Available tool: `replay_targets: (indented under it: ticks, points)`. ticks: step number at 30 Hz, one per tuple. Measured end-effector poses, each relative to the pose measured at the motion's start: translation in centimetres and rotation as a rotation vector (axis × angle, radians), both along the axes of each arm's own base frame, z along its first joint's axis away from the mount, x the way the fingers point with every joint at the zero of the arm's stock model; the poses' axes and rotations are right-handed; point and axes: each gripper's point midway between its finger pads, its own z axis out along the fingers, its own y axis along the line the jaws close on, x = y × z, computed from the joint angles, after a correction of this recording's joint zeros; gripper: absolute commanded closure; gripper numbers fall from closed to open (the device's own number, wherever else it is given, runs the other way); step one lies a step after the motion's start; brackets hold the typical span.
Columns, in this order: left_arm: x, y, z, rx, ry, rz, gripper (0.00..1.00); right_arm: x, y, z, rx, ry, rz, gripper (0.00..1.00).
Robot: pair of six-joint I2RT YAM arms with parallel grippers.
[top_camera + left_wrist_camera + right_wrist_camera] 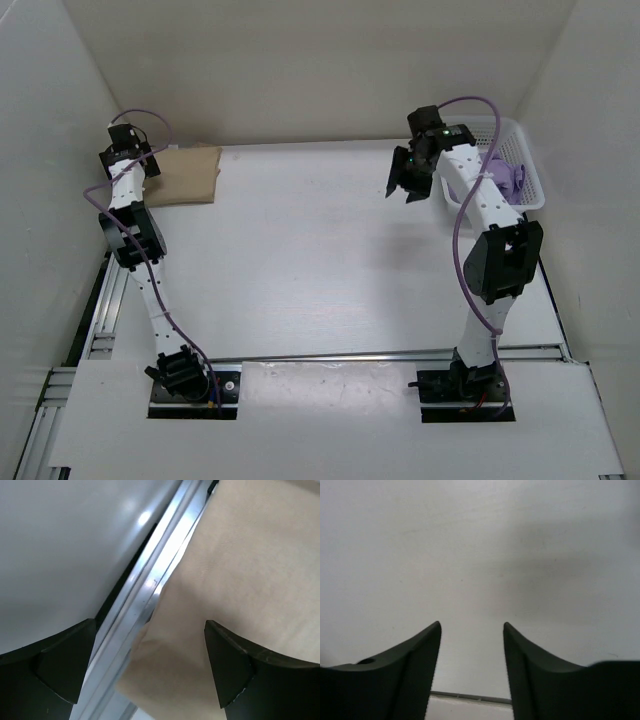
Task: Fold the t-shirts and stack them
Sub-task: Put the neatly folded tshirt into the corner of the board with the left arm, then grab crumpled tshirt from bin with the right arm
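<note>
Far-left corner of the counter [300, 250], seen from above and from the left wrist. The tan t-shirt [185, 175] lies there as a folded, roughly square packet, one edge running along the aluminium rail [150, 580] at the counter's side. The left tool [149, 662] hangs over that edge with its fingers wide apart and clamped on nothing. The right tool [472, 627] is poised above bare counter just beside the white lattice basket [495, 122], its fingers partly apart and empty. The light purple t-shirt [505, 180] sits crumpled inside the basket; no green shirt can be made out in any view. The step in hand appears to be parting from the finished tan fold and fetching the next shirt. To do it well, the left tool should lift straight up so that neither finger drags a layer and reopens the fold. The right tool should reach over the basket wall, pinch a single edge of the purple cloth rather than a bunch, and carry it to the open middle of the counter for spreading.
</note>
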Motion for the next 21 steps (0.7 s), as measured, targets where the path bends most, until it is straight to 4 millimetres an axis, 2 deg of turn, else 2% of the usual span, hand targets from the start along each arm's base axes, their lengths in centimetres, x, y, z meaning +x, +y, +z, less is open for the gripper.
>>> replay_targets:
  ticks: [2, 5, 7, 10, 12, 15, 18, 19, 21]
  points:
    - [-0.4, -0.2, 1.4, 0.013, -0.007, 0.006, 0.0, 1.5, -0.6, 2.1, 0.004, -0.071, -0.012, 0.32]
    - [-2.0, -1.9, 4.6, 0.028, -0.008, -0.001, 0.0, 4.5, -4.1, 5.0, -0.021, -0.187, -0.096, 0.29]
    - [-3.4, -4.2, 7.7, 0.043, -0.022, -0.022, 0.0, 6.3, -8.0, 5.8, -0.06, -0.241, -0.199, 0.29]
    - [-5.6, -9.5, 12.5, 0.062, -0.061, -0.093, 0.0, 8.8, -14.9, 5.6, -0.131, -0.29, -0.395, 0.25]
    - [-7.4, -13.8, 15.0, 0.075, -0.09, -0.157, 0.0, 10.7, -19.7, 4.5, -0.182, -0.312, -0.53, 0.24]
    - [-10.5, -19.7, 16.2, 0.075, -0.094, -0.263, 0.0, 14.1, -24.2, 1.8, -0.224, -0.326, -0.657, 0.22]
    - [-14.3, -22.6, 14.9, 0.049, -0.026, -0.338, 0.0, 16.6, -26.3, -2.3, -0.249, -0.314, -0.719, 0.22]
    - [-15.5, -23.1, 14.3, 0.03, 0.011, -0.358, 0.0, 16.9, -26.6, -3.9, -0.255, -0.295, -0.726, 0.22]
    - [-17.3, -23.8, 13.3, -0.014, 0.077, -0.394, 0.0, 17.1, -26.8, -6.4, -0.265, -0.261, -0.733, 0.29]
